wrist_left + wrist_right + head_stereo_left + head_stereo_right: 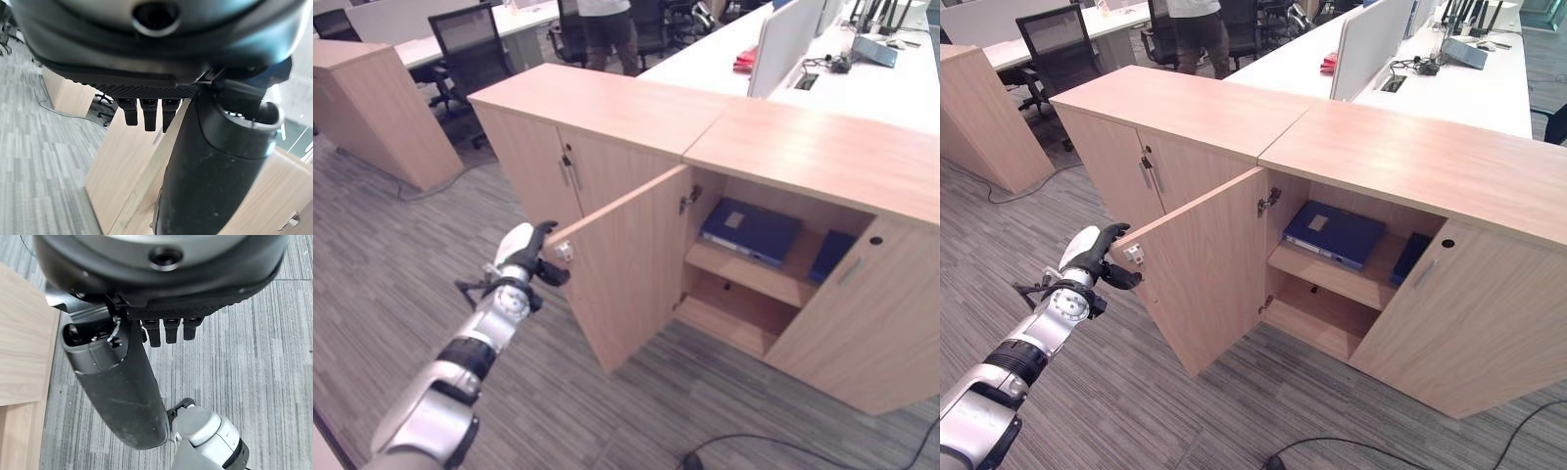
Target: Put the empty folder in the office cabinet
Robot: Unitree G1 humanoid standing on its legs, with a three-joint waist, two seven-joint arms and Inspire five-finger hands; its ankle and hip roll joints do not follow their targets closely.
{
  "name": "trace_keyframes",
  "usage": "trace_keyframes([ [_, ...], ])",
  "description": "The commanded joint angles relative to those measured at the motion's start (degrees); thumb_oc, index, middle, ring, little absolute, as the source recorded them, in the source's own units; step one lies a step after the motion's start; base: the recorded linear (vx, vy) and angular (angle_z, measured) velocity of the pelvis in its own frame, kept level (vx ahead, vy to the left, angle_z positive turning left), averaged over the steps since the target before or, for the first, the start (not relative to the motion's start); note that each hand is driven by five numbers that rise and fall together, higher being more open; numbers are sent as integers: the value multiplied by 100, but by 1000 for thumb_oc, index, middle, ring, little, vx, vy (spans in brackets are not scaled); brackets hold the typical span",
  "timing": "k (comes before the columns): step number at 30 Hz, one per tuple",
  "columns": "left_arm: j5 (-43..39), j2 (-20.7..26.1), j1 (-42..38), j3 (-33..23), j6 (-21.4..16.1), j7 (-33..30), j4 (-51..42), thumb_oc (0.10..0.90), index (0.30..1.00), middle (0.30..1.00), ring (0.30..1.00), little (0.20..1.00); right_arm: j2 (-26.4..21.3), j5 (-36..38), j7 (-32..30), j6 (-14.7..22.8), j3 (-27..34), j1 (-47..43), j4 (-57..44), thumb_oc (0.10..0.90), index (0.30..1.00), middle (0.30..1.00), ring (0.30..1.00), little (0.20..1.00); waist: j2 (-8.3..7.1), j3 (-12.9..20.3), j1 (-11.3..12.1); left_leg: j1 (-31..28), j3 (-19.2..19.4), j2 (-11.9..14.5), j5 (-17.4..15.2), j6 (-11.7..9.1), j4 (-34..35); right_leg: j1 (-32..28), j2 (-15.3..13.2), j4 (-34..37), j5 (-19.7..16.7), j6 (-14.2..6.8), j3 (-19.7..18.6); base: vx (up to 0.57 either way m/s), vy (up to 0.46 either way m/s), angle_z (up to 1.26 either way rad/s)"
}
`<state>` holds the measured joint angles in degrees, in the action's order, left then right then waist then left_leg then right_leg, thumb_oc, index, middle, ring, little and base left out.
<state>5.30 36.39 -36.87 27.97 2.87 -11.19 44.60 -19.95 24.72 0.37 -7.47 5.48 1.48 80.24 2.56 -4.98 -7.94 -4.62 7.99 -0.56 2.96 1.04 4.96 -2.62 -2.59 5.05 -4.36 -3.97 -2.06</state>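
A wooden office cabinet (822, 157) stands with its left door (626, 274) swung wide open. A blue folder (751, 231) lies flat on its upper shelf, and a second blue folder (830, 257) lies flat at the shelf's right end, partly behind the shut right door. My left hand (524, 250) is at the open door's outer edge, by the small metal handle (565, 252). Its fingers are fairly straight, and the door's edge runs between them and the thumb (210, 171). My right hand (122, 391) hangs over the grey carpet, fingers relaxed, holding nothing.
A matching cabinet (558, 166) with shut doors adjoins on the left. Another wooden unit (372, 108) stands at the far left, and a black office chair (470, 49) and a person (607, 34) are behind. White desks with a divider (783, 39) lie beyond the cabinet.
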Motion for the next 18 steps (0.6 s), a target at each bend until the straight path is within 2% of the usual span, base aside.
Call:
trace_keyframes([
  [1,272,-39,-1216,27,-331,-46,259,800,900,900,900,900,-424,-252,-51,44,-131,-186,527,800,900,900,900,900,15,251,-84,-144,17,-103,-849,-51,4,-17,-647,-466,579,-865,284,-2,40,-3],
  [8,164,-384,-1041,26,-428,-31,-426,800,900,900,900,900,-390,-377,-103,-4,-122,-220,643,800,900,900,900,900,19,259,-71,-163,-13,-142,-881,-21,4,-35,-708,-470,578,-889,362,-5,21,2],
  [9,99,-561,-607,-44,-575,77,-1384,800,900,900,900,900,-351,-436,-135,-6,-74,-232,652,800,900,900,900,900,12,241,-33,-162,-25,-167,-899,-1,4,-23,-746,-494,582,-898,409,-23,31,-3],
  [10,-56,-650,-315,-132,-651,172,-1778,800,900,900,900,900,-339,-467,-151,-9,-51,-223,656,800,900,900,900,900,6,236,-8,-162,-34,-171,-906,6,4,-24,-761,-496,579,-897,423,-35,50,-5],
  [12,-930,-1106,984,-323,-921,777,-3156,800,900,900,900,900,-193,-598,-156,-48,70,-167,695,800,900,900,900,900,-34,208,102,-157,-60,-208,-953,50,4,-45,-820,-465,574,-884,477,-18,40,0],
  [13,-934,-1101,1008,-332,-910,785,-3179,800,900,900,900,900,-195,-599,-157,-50,64,-155,690,800,900,900,900,900,-32,219,97,-158,-62,-209,-955,51,4,-48,-821,-462,574,-885,479,9,38,9],
  [15,-2226,-1616,2036,-205,-841,1404,-3669,800,900,900,900,900,-33,-647,-125,-70,96,-207,654,800,900,900,900,900,-55,191,173,-139,-112,-247,-962,94,4,-45,-843,-473,562,-878,501,5,43,3],
  [16,-2883,-1796,2240,-78,-745,1596,-3795,800,900,900,900,900,30,-602,-108,-67,86,-248,604,800,900,900,900,900,-55,163,190,-114,-131,-261,-948,107,4,-25,-848,-509,560,-880,515,-20,41,-10],
  [18,-3442,-1824,2354,138,-652,1885,-4132,800,900,900,900,900,97,-644,-95,-77,4,-302,567,800,900,900,900,900,-46,142,191,-100,-137,-279,-947,119,4,1,-860,-542,554,-895,524,-11,16,-5],
])
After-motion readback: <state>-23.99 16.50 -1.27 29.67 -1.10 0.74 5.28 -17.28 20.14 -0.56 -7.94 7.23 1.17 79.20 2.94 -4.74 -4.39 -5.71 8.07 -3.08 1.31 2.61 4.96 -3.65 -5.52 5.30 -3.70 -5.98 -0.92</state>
